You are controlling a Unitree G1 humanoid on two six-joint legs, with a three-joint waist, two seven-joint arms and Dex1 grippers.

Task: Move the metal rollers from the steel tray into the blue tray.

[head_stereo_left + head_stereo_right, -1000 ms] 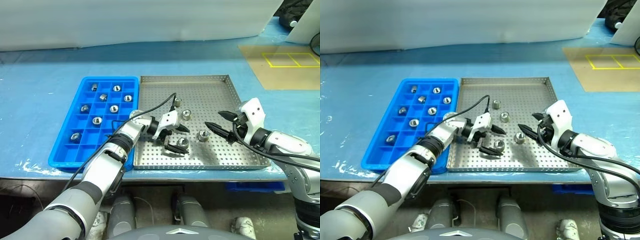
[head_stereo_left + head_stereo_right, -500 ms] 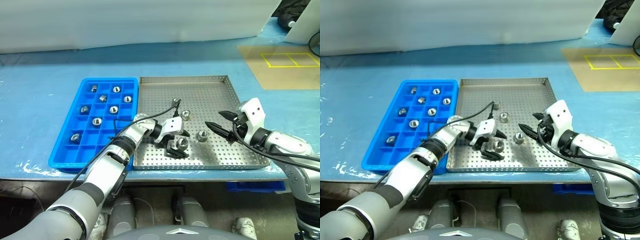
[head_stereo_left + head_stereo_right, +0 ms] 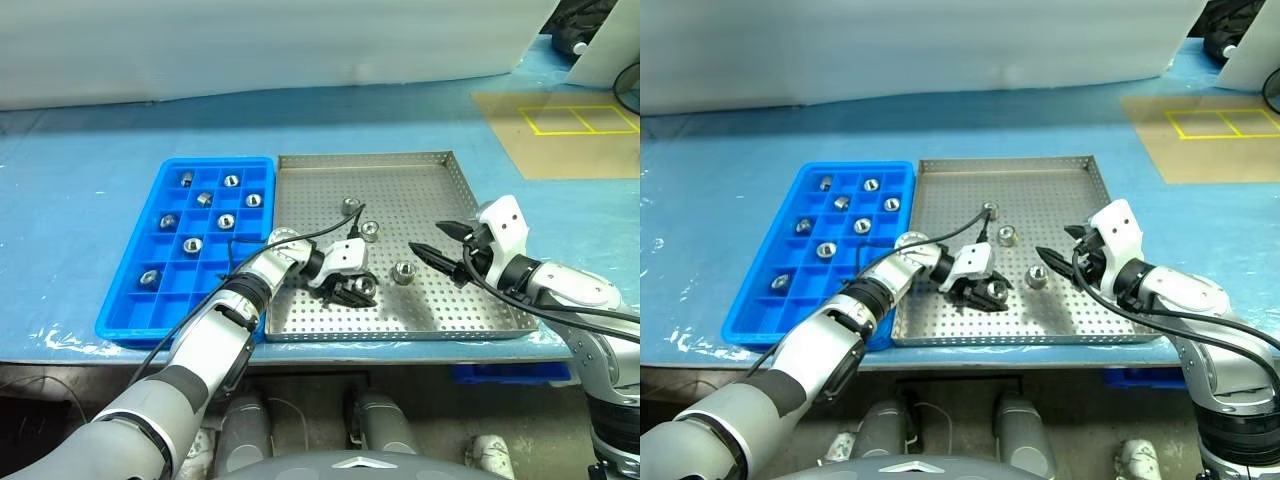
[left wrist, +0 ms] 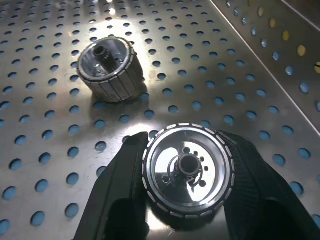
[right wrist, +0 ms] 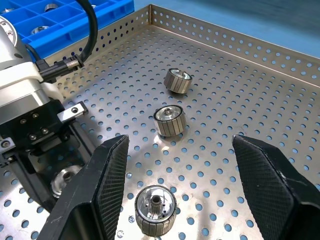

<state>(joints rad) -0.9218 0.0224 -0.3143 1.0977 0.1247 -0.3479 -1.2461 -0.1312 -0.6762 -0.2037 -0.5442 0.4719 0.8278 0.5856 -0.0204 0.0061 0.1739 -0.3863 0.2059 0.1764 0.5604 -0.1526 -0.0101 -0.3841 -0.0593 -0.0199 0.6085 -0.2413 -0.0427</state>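
The steel tray (image 3: 420,190) lies mid-table with the blue tray (image 3: 215,161) against its left side. My left gripper (image 3: 355,289) is low over the steel tray's front left part, shut on a metal roller (image 4: 187,172) that rests on the perforated floor, one finger (image 4: 117,195) on each side. Three more rollers lie loose in the steel tray (image 3: 351,205) (image 3: 370,230) (image 3: 405,271). Several rollers (image 3: 193,243) sit in the blue tray's compartments. Above the steel tray's right part my right gripper (image 3: 432,240) hovers open and holds nothing, its fingertips pointing towards the nearest loose roller (image 5: 156,216).
A black cable (image 3: 300,238) loops from my left wrist over the tray's left part. A brown board with yellow tape lines (image 3: 560,125) lies at the back right. A white sheet (image 3: 280,50) bounds the back. The table's front edge runs just below both trays.
My left gripper, open around the roller a second ago, has closed its fingers on it. The right gripper has stayed where it was.
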